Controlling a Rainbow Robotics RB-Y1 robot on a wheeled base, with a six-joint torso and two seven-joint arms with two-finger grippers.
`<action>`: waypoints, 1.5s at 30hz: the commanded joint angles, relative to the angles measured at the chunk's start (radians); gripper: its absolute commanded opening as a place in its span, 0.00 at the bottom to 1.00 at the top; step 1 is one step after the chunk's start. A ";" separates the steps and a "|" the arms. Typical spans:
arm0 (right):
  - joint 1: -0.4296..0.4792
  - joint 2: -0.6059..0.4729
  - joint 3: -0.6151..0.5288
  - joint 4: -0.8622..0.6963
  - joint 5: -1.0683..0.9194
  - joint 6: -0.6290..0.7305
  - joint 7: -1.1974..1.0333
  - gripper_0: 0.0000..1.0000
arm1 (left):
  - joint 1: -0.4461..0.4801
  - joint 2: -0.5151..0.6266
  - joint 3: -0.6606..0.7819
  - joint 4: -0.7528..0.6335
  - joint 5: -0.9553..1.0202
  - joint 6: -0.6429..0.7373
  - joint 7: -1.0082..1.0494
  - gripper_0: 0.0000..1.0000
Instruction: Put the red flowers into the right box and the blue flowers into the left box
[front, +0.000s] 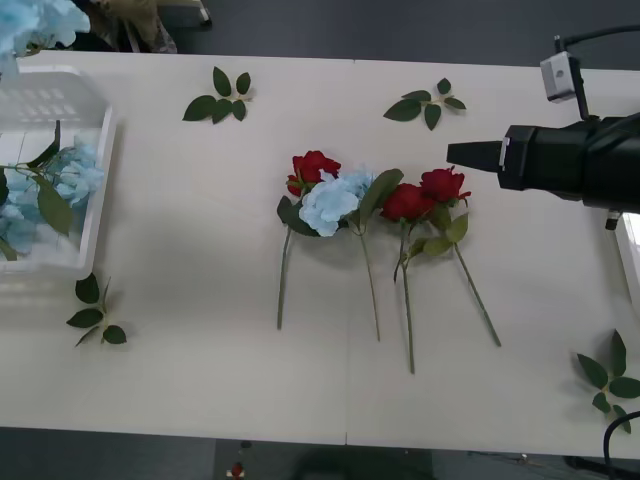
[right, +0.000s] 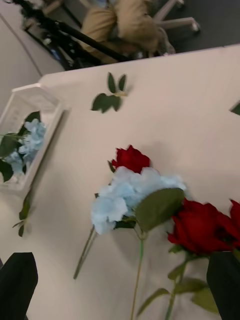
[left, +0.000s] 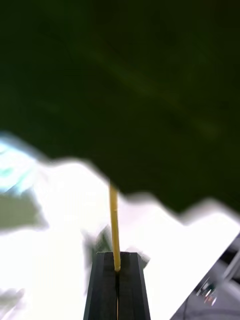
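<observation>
Where the left box (front: 95, 215) sits, blue flowers (front: 70, 175) inside; left tool (left: 118, 272) gripping a stem (left: 114, 225).

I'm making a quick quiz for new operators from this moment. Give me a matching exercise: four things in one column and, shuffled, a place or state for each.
Things:
1. left box
2. right gripper
3. left gripper
4. loose blue flower

Places or states:
A. shut on a thin stem
B. lying mid-table among the red roses
C. open, over the right side of the table
D. at the table's left edge, with blue flowers inside

Pairs: 1-D, 2-C, 3-A, 4-B
</observation>
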 joint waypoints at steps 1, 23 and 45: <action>-0.012 -0.018 -0.018 -0.026 0.099 0.073 -0.134 1.00 | -0.050 0.111 -0.024 -0.002 -0.081 -0.020 0.017 0.00; -0.090 -0.038 0.122 0.062 0.584 0.220 -0.367 1.00 | -0.140 0.140 -0.198 0.179 -0.540 -0.198 0.005 0.00; -0.262 -0.038 0.438 0.388 0.683 0.024 -0.361 1.00 | -0.137 0.100 -0.337 0.315 -0.613 -0.479 0.003 0.01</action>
